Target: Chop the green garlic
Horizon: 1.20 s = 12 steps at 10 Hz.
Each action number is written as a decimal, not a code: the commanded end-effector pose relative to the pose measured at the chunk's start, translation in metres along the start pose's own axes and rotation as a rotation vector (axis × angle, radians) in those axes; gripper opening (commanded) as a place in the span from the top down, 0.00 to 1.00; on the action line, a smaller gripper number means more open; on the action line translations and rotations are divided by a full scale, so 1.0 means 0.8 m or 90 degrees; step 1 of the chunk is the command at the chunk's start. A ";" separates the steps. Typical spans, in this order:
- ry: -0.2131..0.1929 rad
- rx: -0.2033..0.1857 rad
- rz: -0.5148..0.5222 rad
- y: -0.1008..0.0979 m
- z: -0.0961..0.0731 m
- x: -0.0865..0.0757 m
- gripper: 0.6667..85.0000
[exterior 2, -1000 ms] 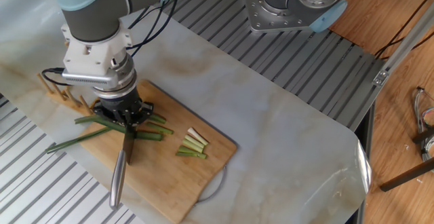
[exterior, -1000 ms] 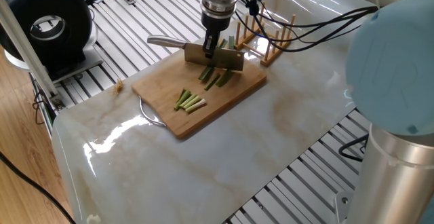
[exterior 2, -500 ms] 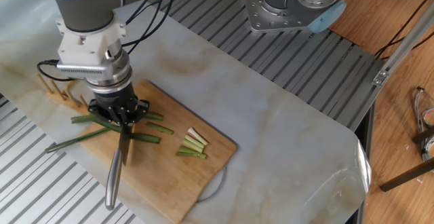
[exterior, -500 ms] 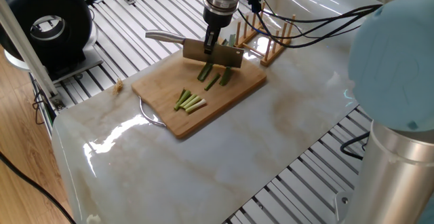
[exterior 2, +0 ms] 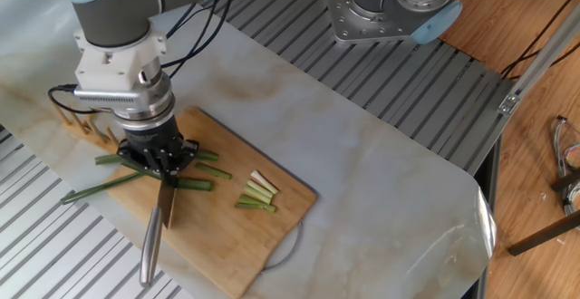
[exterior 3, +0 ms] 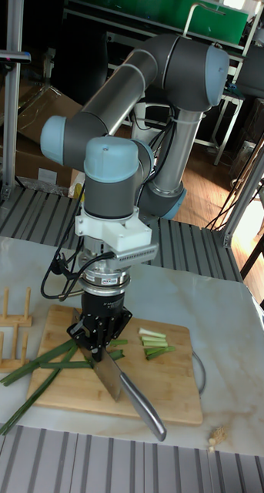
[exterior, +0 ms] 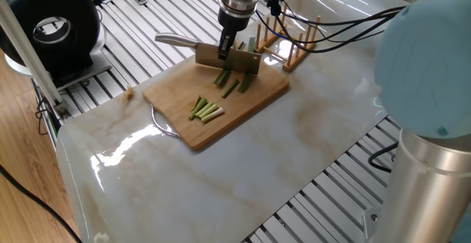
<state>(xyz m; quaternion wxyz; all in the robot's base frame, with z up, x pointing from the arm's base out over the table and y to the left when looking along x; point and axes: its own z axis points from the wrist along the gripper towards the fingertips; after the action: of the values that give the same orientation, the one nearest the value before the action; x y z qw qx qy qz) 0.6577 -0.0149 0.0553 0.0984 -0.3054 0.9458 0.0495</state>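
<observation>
No higher than a second ago, the knife (exterior: 228, 56) is still down at the cutting board (exterior: 176, 99), its blade low on the stalks. From one fixed view, the end effector (exterior: 225, 49) is clamped on the knife at the top of the blade, handle pointing left over the slatted frame. The green garlic (exterior: 234, 87) lies under and just beyond the blade as a few dark green lengths, and a small bundle of cut pieces (exterior: 205, 110) rests nearer the board's front. A wooden peg rack (exterior: 288, 43) stands just behind the board.

Seen from the other fixed view, the end effector (exterior 2: 163, 165) holds the knife (exterior 2: 160, 217) blade down, handle reaching past the board's edge. Uncut stalks (exterior 2: 104, 188) fan out from beneath it and trail off the board onto the marble bench (exterior 2: 381, 163). The pale cut pieces (exterior 2: 257, 193) lie apart, toward the board's loop handle.

In the tall fixed view the end effector (exterior 3: 99, 356) hangs above and the knife (exterior 3: 108, 376) reaches down among the crossed stalks (exterior 3: 39, 368), whose leafy ends overhang the board (exterior 3: 162, 385).

The stalks lie loose, crossed and unpinned, so the next stroke could roll or drag them rather than sever them. The overhanging leaves could pull pieces off the board. A stroke too far back might strike the rack.
</observation>
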 end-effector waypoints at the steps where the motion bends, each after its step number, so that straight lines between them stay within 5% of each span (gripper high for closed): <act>1: 0.006 -0.016 0.023 0.003 0.000 0.003 0.99; 9: 0.051 -0.018 0.050 0.009 0.001 0.007 0.99; 12: 0.089 -0.012 0.052 0.006 -0.012 0.031 0.99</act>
<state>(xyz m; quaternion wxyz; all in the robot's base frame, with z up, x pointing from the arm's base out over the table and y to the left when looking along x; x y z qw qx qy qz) 0.6424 -0.0206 0.0548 0.0441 -0.2769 0.9588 0.0449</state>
